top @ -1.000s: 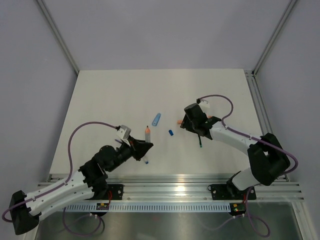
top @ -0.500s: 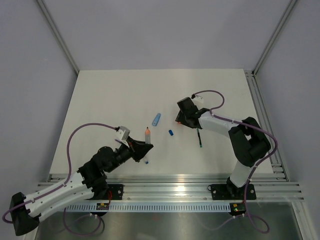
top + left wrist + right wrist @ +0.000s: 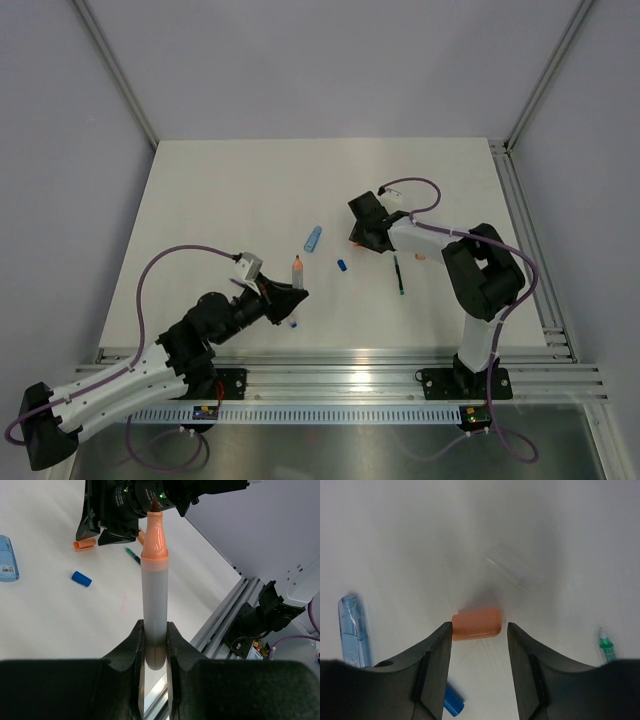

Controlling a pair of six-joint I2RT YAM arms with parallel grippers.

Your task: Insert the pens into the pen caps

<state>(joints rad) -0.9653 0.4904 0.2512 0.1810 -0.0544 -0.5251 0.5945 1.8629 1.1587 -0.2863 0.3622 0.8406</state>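
No pen looks capped yet, so all the work is left. The left gripper, close to the near edge of the table and left of its middle, is clamped on the clear barrel of the orange-tipped pen, tip bare and pointing away. Around mid-table, the right gripper straddles the orange cap with fingers spread and seemingly not pressing it. The blue cap, light-blue object and clear cap lie loose nearby, and the green-tipped pen lies uncapped toward the right edge.

Orange-tipped pen in left tool
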